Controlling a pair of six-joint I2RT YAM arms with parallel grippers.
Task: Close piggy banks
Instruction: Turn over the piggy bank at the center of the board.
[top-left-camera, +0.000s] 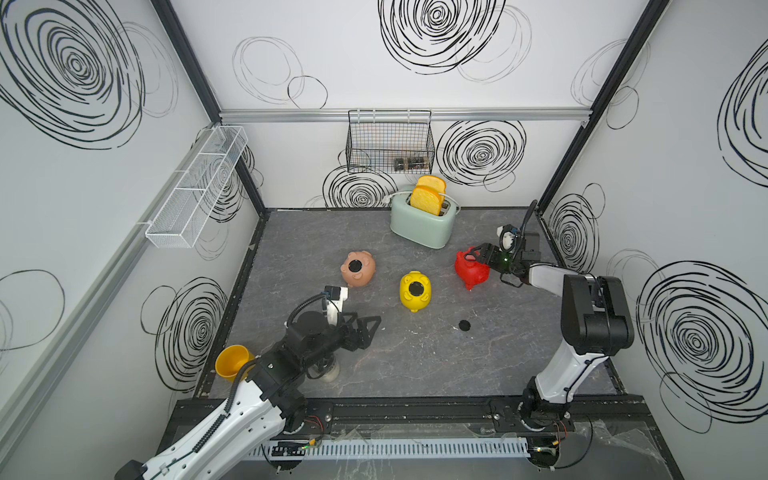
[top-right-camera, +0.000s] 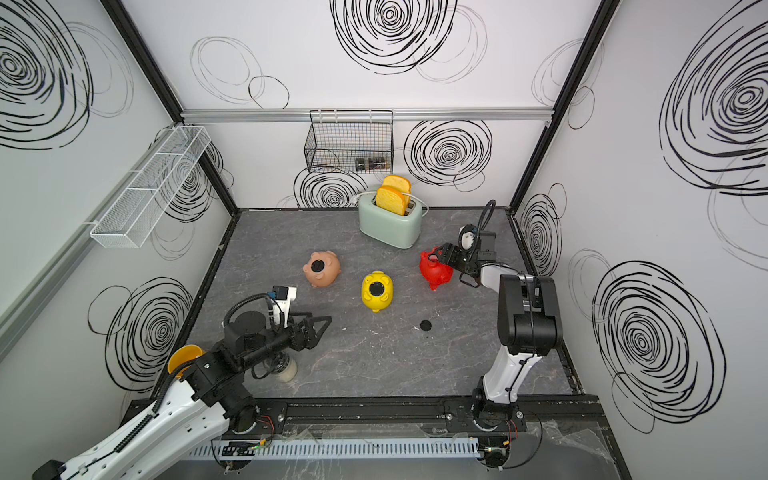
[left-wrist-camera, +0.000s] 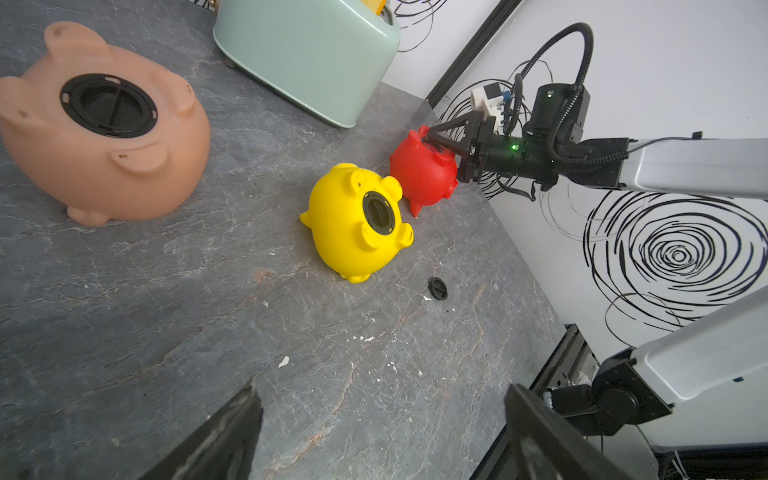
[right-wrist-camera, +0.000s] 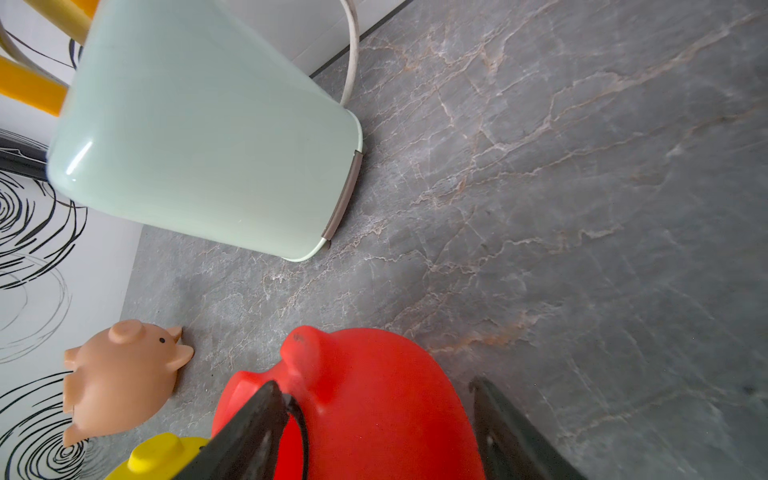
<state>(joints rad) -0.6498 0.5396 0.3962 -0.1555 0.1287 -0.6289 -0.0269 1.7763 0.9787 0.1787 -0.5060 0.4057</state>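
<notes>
Left wrist view showed you the pink piggy bank (left-wrist-camera: 104, 137) and yellow piggy bank (left-wrist-camera: 357, 220) plugged, mid-desk. The red piggy bank (left-wrist-camera: 424, 174), near the right edge, appeared open; a loose plug (left-wrist-camera: 437, 288) lay frontward. The right hand (left-wrist-camera: 433, 140) stood apart at its hole; the left hand (left-wrist-camera: 382, 390) stood apart, empty.

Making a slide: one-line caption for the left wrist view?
Right gripper at red pig; pink pig and yellow pig plugged; black plug loose on table.

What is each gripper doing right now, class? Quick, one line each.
Left gripper: open, holding nothing.
Right gripper: jaws apart, one at the belly hole of the red piggy bank, the other outside its body; whether it grips cannot be told.
</notes>
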